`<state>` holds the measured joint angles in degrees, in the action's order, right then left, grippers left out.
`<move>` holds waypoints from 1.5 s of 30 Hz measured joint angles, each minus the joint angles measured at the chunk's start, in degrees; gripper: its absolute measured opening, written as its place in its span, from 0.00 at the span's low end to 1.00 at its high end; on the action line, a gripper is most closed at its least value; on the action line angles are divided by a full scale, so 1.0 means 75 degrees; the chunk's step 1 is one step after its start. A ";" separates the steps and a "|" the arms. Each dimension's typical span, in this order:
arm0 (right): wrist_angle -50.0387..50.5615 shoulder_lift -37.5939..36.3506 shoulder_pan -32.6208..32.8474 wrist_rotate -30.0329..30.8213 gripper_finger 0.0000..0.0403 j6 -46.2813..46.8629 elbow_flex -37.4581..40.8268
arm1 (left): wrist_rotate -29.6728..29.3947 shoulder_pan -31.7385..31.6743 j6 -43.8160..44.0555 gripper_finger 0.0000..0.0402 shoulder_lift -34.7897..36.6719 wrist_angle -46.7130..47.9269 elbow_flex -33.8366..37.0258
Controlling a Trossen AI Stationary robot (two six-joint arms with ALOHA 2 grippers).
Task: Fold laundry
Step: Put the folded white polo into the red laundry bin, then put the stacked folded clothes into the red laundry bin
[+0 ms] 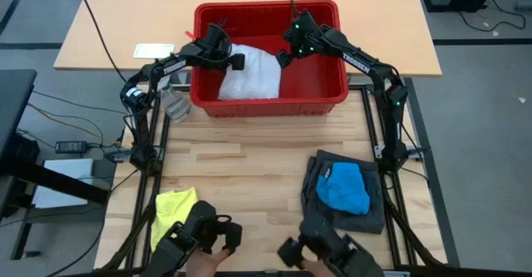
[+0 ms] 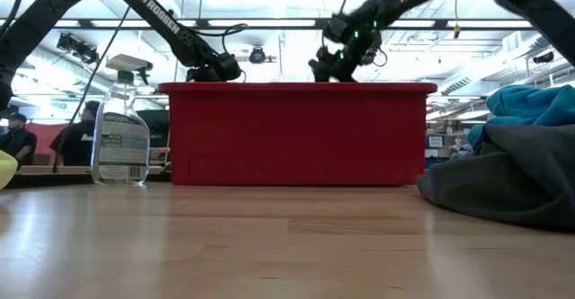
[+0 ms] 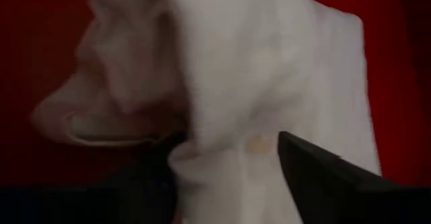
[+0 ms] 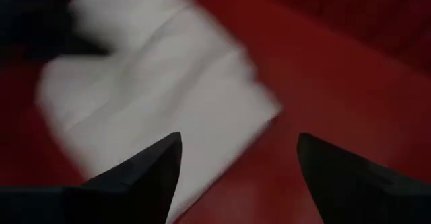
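A white garment (image 1: pixel 249 73) lies bunched in the left half of the red basket (image 1: pixel 266 9) at the table's far side. My left gripper (image 1: pixel 237 61) reaches into the basket from the left. It is open, and a ridge of the white garment (image 3: pixel 256 69) runs between its fingers. My right gripper (image 1: pixel 284 56) hangs open over the garment's right edge (image 4: pixel 148 96) and the basket's red floor. A bright blue piece (image 1: pixel 345 185) lies on the dark grey shorts (image 1: pixel 312 173) at the near right. A yellow shirt (image 1: pixel 174 206) lies at the near left. My left gripper (image 3: pixel 229 177) comes slanting down from the table's left, with its open fingers (image 3: pixel 323 177) on either side of a raised fold of the white garment. I cannot tell whether they touch the cloth. The garment rests in the basket.
A clear spray bottle (image 1: pixel 174 102) stands just left of the basket's near left corner. Dark equipment (image 1: pixel 199 235) sits along the table's near edge. Bare wood lies between the basket and the garments nearer me. People (image 2: pixel 13 137) sit in the room beyond the table.
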<state>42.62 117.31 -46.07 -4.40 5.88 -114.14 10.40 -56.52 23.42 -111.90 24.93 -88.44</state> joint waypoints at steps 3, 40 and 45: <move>0.0429 -0.0493 0.0304 -0.0408 0.69 -0.0083 0.0002 | 0.0324 0.0003 -0.0360 0.70 0.0006 0.0733 -0.0473; 0.0858 -0.7574 0.5498 -0.0087 0.66 0.2938 0.9259 | -0.5129 0.7026 0.2377 0.83 0.3401 0.3659 0.0614; 0.0954 -0.7590 0.6469 -0.0240 0.66 0.3744 0.9684 | -0.5154 0.7790 0.3155 0.83 0.3369 0.3501 0.0994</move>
<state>49.78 60.39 2.45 -6.20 33.96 -41.51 -28.25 1.90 47.08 -86.63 51.19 -80.98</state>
